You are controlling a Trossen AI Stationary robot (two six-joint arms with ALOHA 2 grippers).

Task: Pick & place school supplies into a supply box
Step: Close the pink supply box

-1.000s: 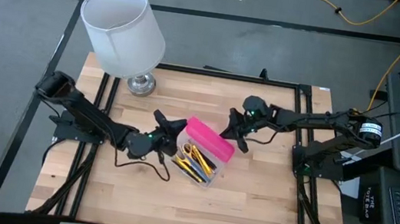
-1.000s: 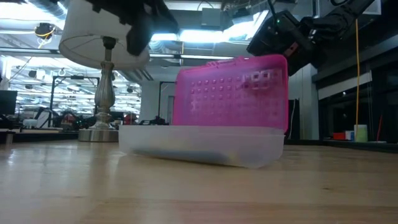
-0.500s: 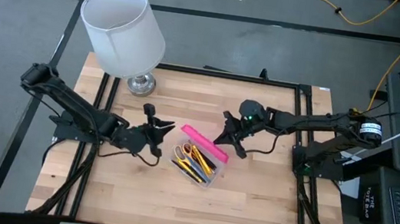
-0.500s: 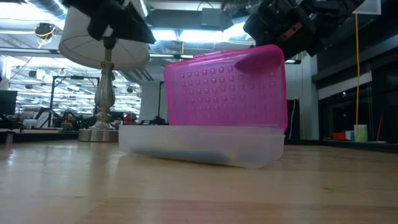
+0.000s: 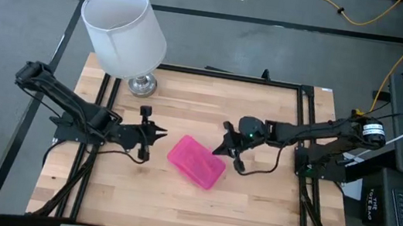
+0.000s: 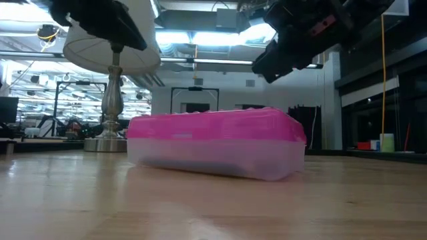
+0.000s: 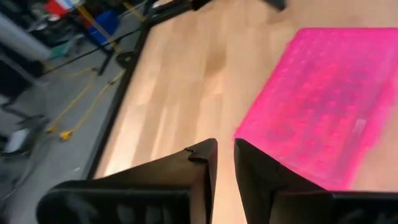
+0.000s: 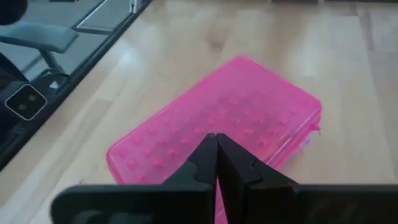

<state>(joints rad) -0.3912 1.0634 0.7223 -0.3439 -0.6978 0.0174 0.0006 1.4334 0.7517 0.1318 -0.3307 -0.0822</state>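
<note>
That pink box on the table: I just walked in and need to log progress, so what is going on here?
The small rectangular plastic supply box with the bright pink dotted lid lies shut on the wooden table, so no supplies show. Neither arm holds it. The left claw sits beside one end of the box, fingers nearly together with a narrow gap. The right claw hangs just off the other end, fingers shut on nothing. A white-shaded lamp stands at the far left corner.
</note>
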